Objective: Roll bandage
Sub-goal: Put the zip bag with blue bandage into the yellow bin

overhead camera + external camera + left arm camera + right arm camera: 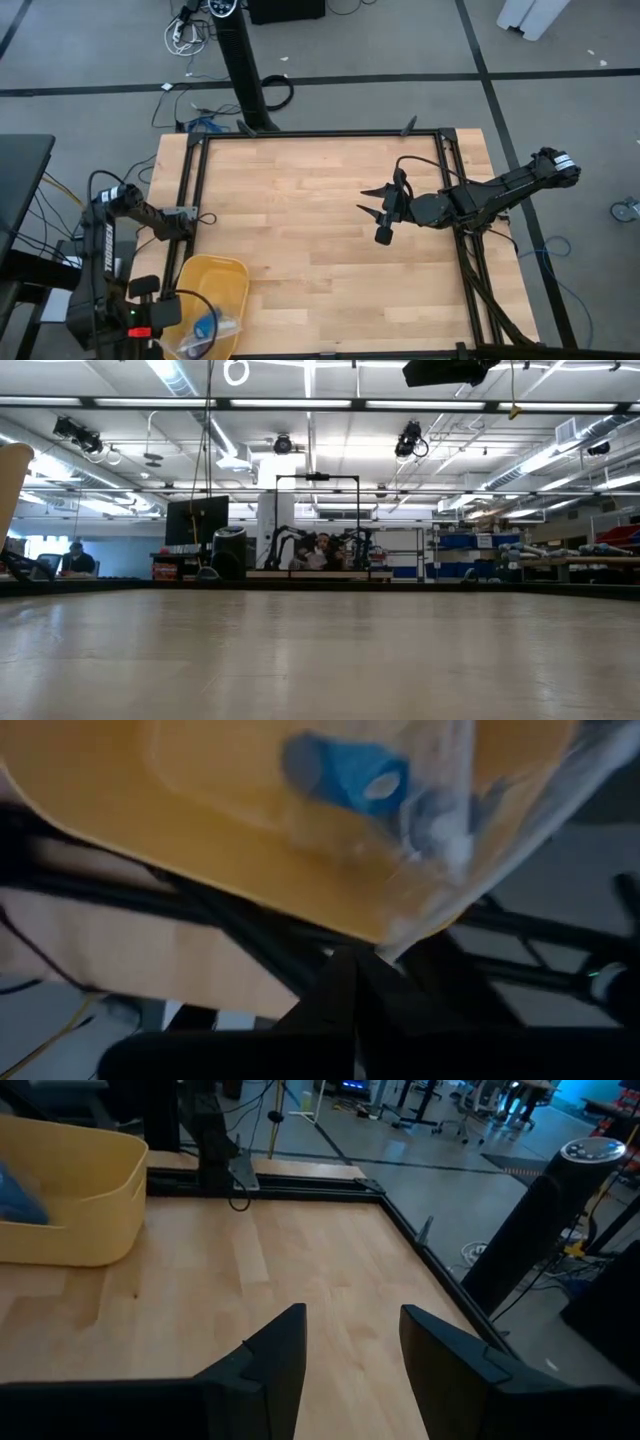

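The bandage (350, 775) is a small bright blue roll. It lies inside a clear plastic bag (470, 810) in the yellow bin (215, 285) at the table's near left corner, and a bit of blue shows in the right wrist view (15, 1195). My left gripper (350, 958) is shut at the bin's near left rim, where the bag comes over the rim. My right gripper (383, 215) is open and empty, above the table's right middle, pointing left across the table. My left gripper pinches a corner of the clear plastic bag (392, 938) between its fingertips, just outside the bin's rim. The bag's edge runs straight from the bin to the fingertips, drawn taut. The rest of the bag, with the bandage, lies in the bin.
A black metal frame (190, 215) runs along the table's left, far and right edges. Bare wood (300, 220) lies between the bin and my right gripper. The bin (70, 1190) shows far off in the right wrist view.
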You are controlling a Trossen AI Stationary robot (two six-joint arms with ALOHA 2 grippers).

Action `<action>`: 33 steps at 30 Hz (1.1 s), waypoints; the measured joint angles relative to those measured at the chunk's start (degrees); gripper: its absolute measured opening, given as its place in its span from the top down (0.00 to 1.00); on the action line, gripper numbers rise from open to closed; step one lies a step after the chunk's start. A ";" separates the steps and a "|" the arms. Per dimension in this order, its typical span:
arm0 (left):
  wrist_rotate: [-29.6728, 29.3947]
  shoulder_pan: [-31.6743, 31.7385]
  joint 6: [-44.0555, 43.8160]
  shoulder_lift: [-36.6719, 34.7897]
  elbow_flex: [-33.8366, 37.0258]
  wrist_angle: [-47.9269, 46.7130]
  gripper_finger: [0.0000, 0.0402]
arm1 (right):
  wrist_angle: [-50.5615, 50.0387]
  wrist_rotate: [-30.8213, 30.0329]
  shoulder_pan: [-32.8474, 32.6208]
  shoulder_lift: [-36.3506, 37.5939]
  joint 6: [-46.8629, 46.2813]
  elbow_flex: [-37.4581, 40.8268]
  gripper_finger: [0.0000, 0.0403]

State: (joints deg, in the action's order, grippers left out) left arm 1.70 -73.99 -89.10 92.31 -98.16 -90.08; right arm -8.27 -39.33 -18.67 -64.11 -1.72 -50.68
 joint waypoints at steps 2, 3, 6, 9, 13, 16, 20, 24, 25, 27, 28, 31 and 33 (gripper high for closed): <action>1.41 0.00 0.26 0.00 1.47 0.08 0.99 | -0.01 0.02 -0.07 0.01 -0.22 0.00 0.60; 1.87 0.00 0.44 0.00 1.98 0.14 0.99 | 0.00 0.00 -0.07 0.00 -0.24 0.00 0.60; 1.86 0.06 -1.16 0.00 3.09 0.52 0.99 | -0.04 0.11 -0.09 -0.01 -0.24 0.00 0.60; -0.16 0.89 -5.70 0.00 4.06 0.56 0.98 | -0.04 0.39 -0.09 -0.01 -0.21 0.00 0.60; -7.53 2.76 -6.27 0.01 4.79 1.01 0.93 | -0.15 2.20 -0.09 -0.01 0.14 0.00 0.56; -15.55 4.57 -4.68 -0.02 3.95 4.20 0.87 | -0.11 4.19 -0.11 -0.20 0.21 0.00 0.53; -23.91 7.58 2.29 -0.11 2.29 12.11 0.77 | 0.00 5.03 -0.20 -0.98 0.24 0.00 0.50; -23.43 11.45 11.73 1.84 3.20 15.88 0.69 | -0.09 5.01 -0.35 -1.95 0.29 0.00 0.50; -20.98 12.39 13.50 3.00 3.56 15.88 0.68 | -0.06 5.02 -0.44 -2.19 0.29 0.00 0.50; -16.36 14.03 16.74 5.69 3.90 15.34 0.66 | -0.28 5.04 -0.71 -2.43 0.31 0.00 0.50; -14.17 14.73 18.11 6.93 3.90 15.10 0.65 | -0.18 5.03 -0.73 -2.43 0.33 0.00 0.50; -9.61 15.79 21.44 9.91 3.88 15.30 0.64 | -0.11 5.03 -0.89 -2.39 0.33 0.00 0.50; -6.40 16.39 22.77 11.54 3.88 15.34 0.63 | 0.11 4.90 -1.09 -2.39 0.54 0.00 0.50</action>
State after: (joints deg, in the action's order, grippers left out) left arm -4.70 -57.61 -66.33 103.85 -94.28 -74.74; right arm -8.16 -34.44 -19.77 -66.50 -1.18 -50.68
